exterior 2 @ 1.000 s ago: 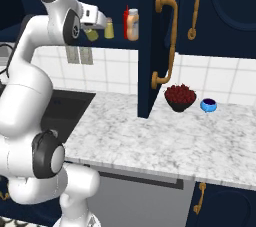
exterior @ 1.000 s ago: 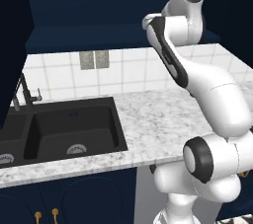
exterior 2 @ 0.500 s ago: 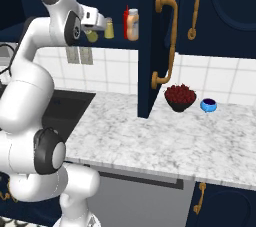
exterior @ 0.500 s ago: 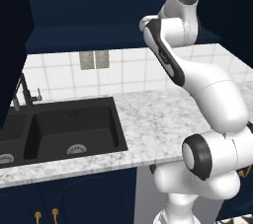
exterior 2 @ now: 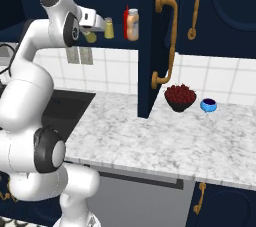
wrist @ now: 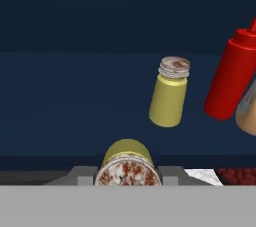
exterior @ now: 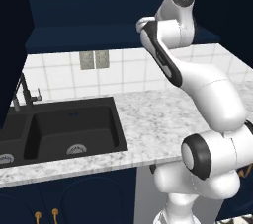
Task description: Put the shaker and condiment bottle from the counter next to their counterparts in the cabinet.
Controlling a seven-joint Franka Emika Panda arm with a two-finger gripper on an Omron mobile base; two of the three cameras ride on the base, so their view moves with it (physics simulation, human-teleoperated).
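Two olive-yellow shakers show. One shaker (wrist: 127, 163) sits between the jaws of the gripper (exterior 2: 95, 27), held at the front of the open cabinet (exterior 2: 150, 31); in the hand view it lies at 6 o'clock, cap toward the camera, its lower part in the view hidden by the grey gripper body. The twin shaker (wrist: 169, 92) stands on the cabinet shelf (wrist: 75, 106) at about 1 o'clock from the held one, apart from it.

One red squeeze bottle (wrist: 231, 73) stands just beside the twin at its 3 o'clock; its nozzle tip is cut off at the frame edge. One condiment bottle (exterior 2: 132, 24) stands on the shelf too, just beside the red one; in the hand view only a tan sliver shows.

On the counter (exterior 2: 165, 136) rest one dark bowl of red fruit (exterior 2: 180, 97) and one small blue bowl (exterior 2: 209, 104). One black sink (exterior: 64, 131) is set into it.
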